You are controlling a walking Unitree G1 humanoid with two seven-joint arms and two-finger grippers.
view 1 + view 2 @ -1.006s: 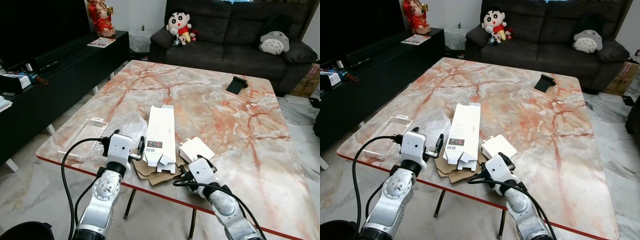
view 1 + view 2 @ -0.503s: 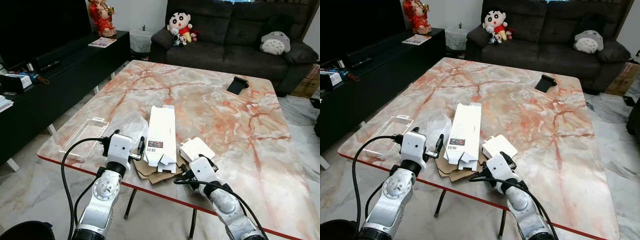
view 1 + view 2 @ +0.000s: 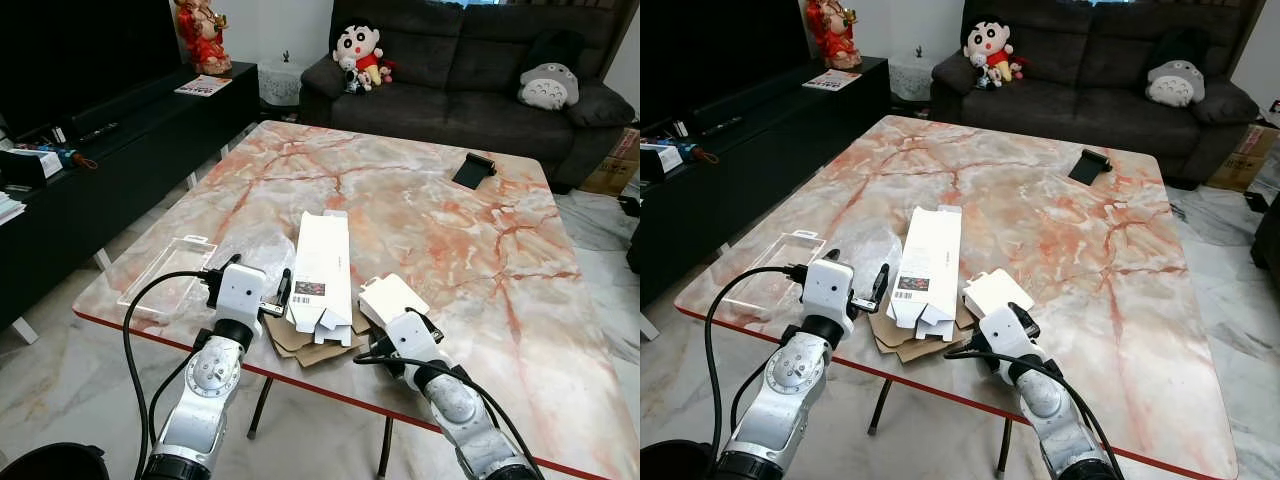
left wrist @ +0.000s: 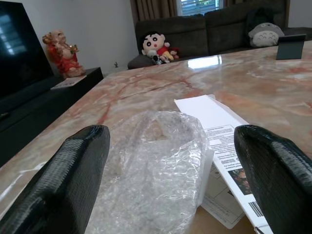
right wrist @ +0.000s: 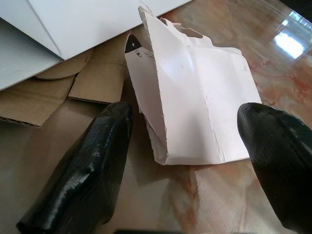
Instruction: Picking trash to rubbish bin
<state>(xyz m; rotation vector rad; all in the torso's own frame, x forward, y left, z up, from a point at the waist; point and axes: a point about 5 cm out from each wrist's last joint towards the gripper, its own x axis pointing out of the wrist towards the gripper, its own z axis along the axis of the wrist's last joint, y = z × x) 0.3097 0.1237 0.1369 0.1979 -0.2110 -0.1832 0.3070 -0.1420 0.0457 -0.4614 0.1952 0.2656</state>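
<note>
Near the front edge of the marble table [image 3: 400, 210] lies a pile of trash: a long flattened white box [image 3: 325, 262], brown cardboard [image 3: 300, 342] under it, a small torn white packet [image 3: 392, 296] and crumpled bubble wrap [image 3: 250, 248]. My left gripper [image 3: 250, 282] is open at the table edge. In the left wrist view the bubble wrap [image 4: 156, 165] lies ahead between its fingers [image 4: 73, 180]. My right gripper [image 3: 396, 316] is open and low over the table. The white packet [image 5: 195, 97] lies just beyond and between its fingertips [image 5: 92, 170], untouched.
A clear plastic blister tray [image 3: 165, 272] lies at the table's front left corner. A black phone-like object [image 3: 473, 170] sits at the far right. A dark sofa [image 3: 470, 90] with plush toys stands behind, and a black TV console [image 3: 100, 140] on the left.
My right gripper has crept slightly forward and to the right, closer to the white packet. The left gripper and the trash have hardly moved.
</note>
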